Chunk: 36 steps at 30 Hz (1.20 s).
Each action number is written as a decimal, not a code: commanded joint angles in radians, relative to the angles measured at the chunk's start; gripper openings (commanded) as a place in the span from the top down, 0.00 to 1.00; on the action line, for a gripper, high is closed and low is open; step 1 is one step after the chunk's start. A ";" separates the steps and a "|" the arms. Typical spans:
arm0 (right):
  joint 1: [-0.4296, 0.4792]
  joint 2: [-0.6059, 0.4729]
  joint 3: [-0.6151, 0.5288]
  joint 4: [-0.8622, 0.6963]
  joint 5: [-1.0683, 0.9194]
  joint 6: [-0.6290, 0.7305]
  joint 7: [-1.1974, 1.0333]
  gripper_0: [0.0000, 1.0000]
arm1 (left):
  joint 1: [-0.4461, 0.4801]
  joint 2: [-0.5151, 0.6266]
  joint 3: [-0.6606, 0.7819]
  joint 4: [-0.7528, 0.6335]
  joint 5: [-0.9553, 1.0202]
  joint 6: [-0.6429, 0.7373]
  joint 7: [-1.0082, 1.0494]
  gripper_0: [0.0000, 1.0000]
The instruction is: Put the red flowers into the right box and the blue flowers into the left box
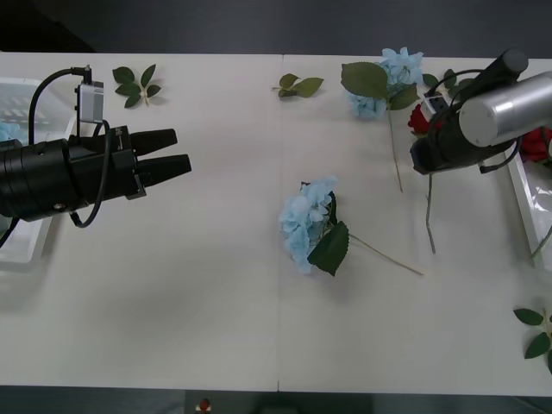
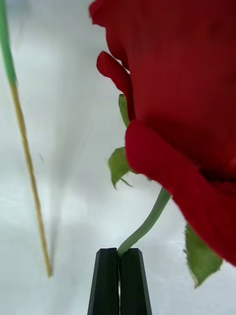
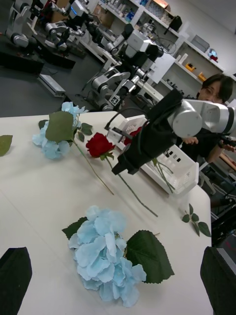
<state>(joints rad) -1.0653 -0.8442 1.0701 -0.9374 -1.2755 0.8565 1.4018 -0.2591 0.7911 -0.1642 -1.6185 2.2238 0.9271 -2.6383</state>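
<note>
Right box (image 1: 528, 203) holds roses (red).

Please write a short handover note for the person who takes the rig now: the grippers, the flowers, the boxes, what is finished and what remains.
Right gripper: shut on the stem of a red rose, near the right box.
Left gripper: open, holding nothing, over the table beside the left box.
Blue flowers: one at the table's middle, one at the far edge.
Done: some red already shows in the right box, some blue in the left box.
Left: drop the held rose in the right box, then move both blue flowers to the left box.
</note>
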 commanded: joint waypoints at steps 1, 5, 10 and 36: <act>-0.099 -0.136 0.005 -0.067 -0.071 0.052 0.017 1.00 | 0.021 0.000 0.011 -0.024 0.000 -0.008 -0.002 0.00; -0.150 -0.259 0.005 -0.113 -0.104 0.141 0.034 1.00 | 0.021 0.000 0.011 -0.024 0.000 -0.008 -0.002 0.00; -0.179 -0.404 0.005 -0.112 -0.143 0.211 0.121 1.00 | 0.023 0.000 0.009 -0.024 0.000 -0.008 -0.002 0.00; -0.047 -0.269 -0.007 0.560 -0.001 -0.097 0.594 1.00 | 0.026 0.000 0.009 -0.021 0.000 -0.007 -0.002 0.00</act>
<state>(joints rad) -1.1223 -1.1172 1.0707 -0.3869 -1.2932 0.7850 1.9848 -0.2515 0.7911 -0.1642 -1.6186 2.2236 0.9266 -2.6383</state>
